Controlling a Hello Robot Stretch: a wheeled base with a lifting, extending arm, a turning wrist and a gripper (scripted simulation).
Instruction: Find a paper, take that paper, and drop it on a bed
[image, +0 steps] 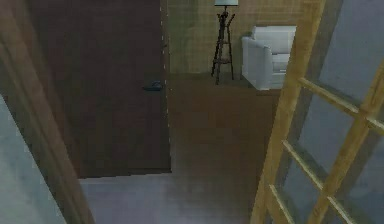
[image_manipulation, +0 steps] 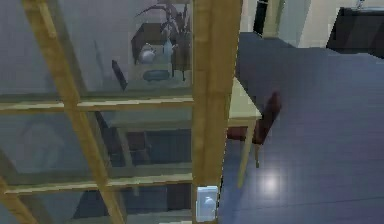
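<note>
Doorway ahead: in the forward view a dark door (image: 100, 90) stands left of centre, its handle (image: 152, 86) near its right edge. A glazed door (image: 290, 110) with a pale wood frame crosses the near right. Between them a brown floor (image: 220, 120) runs to the far wall, where a lamp (image: 225, 45) on dark legs stands just left of a white armchair (image: 268, 58).

In the arm side view, panes in a wood frame (image_manipulation: 215, 100) take the near left and middle. Through the glass a surface (image_manipulation: 243, 105) carries a plant (image_manipulation: 165, 20) and a pale oval dish (image_manipulation: 155, 72). A dark red chair (image_manipulation: 266, 125) stands at the surface's right edge. A dark cabinet (image_manipulation: 355, 30) sits far right.

Whether anything on the surface is the paper cannot be told. Nor can it be told whether the pincer holds anything.
</note>
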